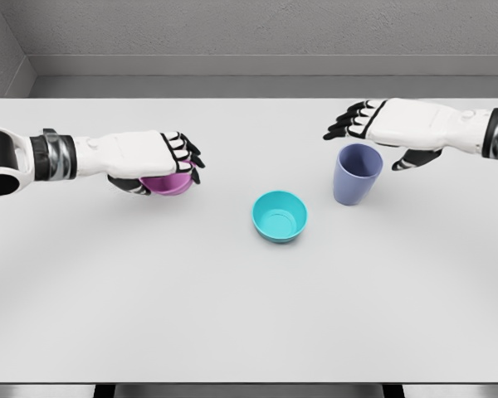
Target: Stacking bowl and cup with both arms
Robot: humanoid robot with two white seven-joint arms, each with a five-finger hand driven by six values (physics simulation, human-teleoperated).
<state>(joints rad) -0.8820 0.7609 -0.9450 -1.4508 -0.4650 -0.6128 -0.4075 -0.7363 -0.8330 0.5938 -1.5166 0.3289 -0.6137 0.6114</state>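
Observation:
A teal bowl (280,216) sits upright near the middle of the white table (232,315). To its upper right stands a periwinkle cup (356,174), upright and open at the top. My right hand (373,124) hovers just above and behind the cup, fingers spread, holding nothing. At the left, a purple bowl (168,183) is mostly covered by my left hand (162,166), whose fingers curl over its rim from above while the thumb sits under its near side.
The table's far edge meets a grey wall at the back; its front edge runs along the bottom of the view.

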